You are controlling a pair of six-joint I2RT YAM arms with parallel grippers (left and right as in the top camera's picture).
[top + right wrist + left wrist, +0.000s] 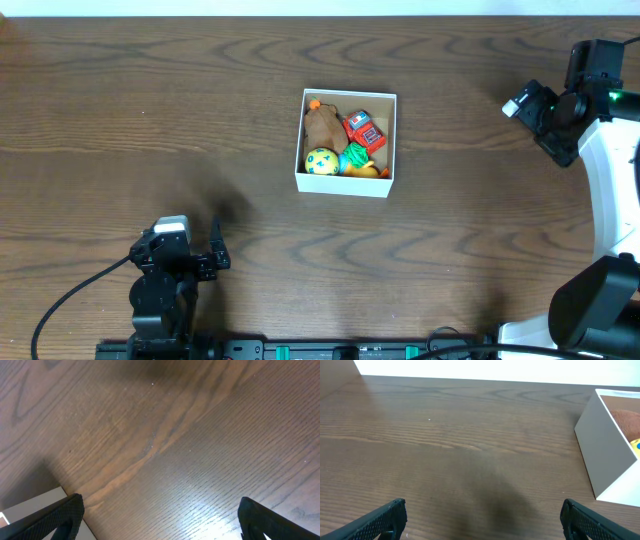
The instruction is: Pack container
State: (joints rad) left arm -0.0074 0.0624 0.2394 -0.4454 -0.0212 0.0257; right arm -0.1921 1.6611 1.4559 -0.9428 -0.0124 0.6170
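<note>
The container (343, 184), a small square white box with a tan inside, sits at the table's middle. It holds a brown plush toy (322, 127), a red toy (365, 131), a yellow ball (321, 161) and a green toy (355, 157). My left gripper (188, 243) is open and empty near the front left, well away from the box. In the left wrist view its fingers (482, 515) frame bare wood, with the container's white wall (605, 455) at the right. My right gripper (550, 120) is open and empty at the far right, its fingers (160, 510) over bare wood.
The dark wood table (150, 120) spreads all round the box. Black cables (70, 300) run by the left arm's base at the front edge. A pale surface (30, 507) shows at the lower left of the right wrist view; I cannot tell what it is.
</note>
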